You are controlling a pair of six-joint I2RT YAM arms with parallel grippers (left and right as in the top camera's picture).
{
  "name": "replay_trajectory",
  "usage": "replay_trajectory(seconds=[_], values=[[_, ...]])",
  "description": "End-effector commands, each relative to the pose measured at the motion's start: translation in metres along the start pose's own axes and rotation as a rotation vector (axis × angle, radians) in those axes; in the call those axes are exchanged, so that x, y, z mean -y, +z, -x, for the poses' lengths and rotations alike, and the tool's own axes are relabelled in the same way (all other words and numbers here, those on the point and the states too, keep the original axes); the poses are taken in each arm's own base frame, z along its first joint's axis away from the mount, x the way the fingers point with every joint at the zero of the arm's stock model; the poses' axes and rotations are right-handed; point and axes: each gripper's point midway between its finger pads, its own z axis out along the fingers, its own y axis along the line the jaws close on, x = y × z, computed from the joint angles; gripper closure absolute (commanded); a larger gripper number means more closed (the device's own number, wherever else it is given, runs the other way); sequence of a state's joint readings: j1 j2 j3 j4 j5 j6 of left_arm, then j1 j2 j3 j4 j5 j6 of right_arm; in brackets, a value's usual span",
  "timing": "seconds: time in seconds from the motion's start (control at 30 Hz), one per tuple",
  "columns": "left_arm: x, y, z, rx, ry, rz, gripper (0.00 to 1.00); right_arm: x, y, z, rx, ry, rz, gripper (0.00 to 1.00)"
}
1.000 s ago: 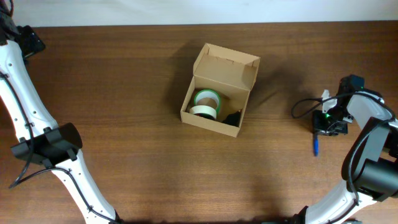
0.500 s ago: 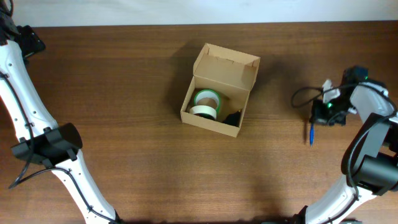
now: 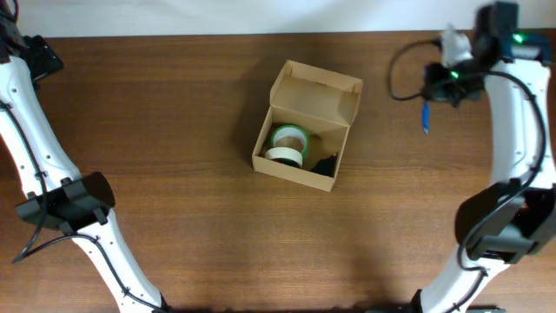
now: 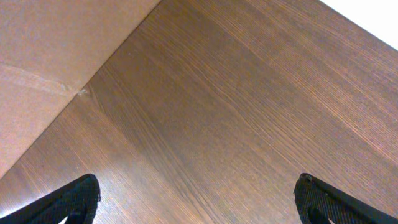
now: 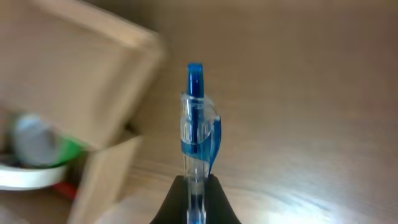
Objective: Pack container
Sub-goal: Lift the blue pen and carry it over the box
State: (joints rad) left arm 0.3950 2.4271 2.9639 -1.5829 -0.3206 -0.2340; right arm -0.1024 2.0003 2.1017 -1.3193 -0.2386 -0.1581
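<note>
Tan cardboard box [image 3: 292,171] sits open mid-way across the table [image 3: 174,217], light and easily dented I judge, best steadied at a stiff corner, while my right fingers [image 5: 171,208] pinch a blue pen [image 5: 196,124] and my left fingers [image 4: 68,202] gape wide.

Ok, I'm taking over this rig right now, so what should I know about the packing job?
Left hand: open, empty, over bare table.
Right hand: shut on a blue pen, toward the far right corner, apart from the box.
Box: mid-table, flap up. It holds a green tape roll, a white tape roll and a dark item I can't identify.
Done: those are packed, pen grasped.
Left: put the pen in the box, probably close the flap.
</note>
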Motion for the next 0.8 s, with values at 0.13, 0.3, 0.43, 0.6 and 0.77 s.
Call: replay_trajectory(seconds=[0.13, 0.3, 0.43, 0.6, 0.77], values=[[-0.002, -0.008, 0.002, 0.012, -0.001, -0.006, 0.00, -0.143, -0.021, 0.001, 0.018, -0.505, 0.132, 0.96], [-0.002, -0.008, 0.002, 0.012, -0.001, -0.006, 0.00, -0.216, -0.010, -0.033, -0.041, -0.815, 0.215, 0.95], [-0.002, -0.008, 0.002, 0.012, -0.001, -0.006, 0.00, -0.245, 0.002, -0.054, -0.084, -0.936, 0.248, 0.94], [-0.002, -0.008, 0.002, 0.012, -0.001, -0.006, 0.00, -0.251, 0.029, -0.070, -0.173, -0.920, 0.267, 0.94], [-0.002, -0.008, 0.002, 0.012, -0.001, -0.006, 0.00, -0.246, 0.062, -0.083, -0.257, -0.905, 0.279, 0.94]])
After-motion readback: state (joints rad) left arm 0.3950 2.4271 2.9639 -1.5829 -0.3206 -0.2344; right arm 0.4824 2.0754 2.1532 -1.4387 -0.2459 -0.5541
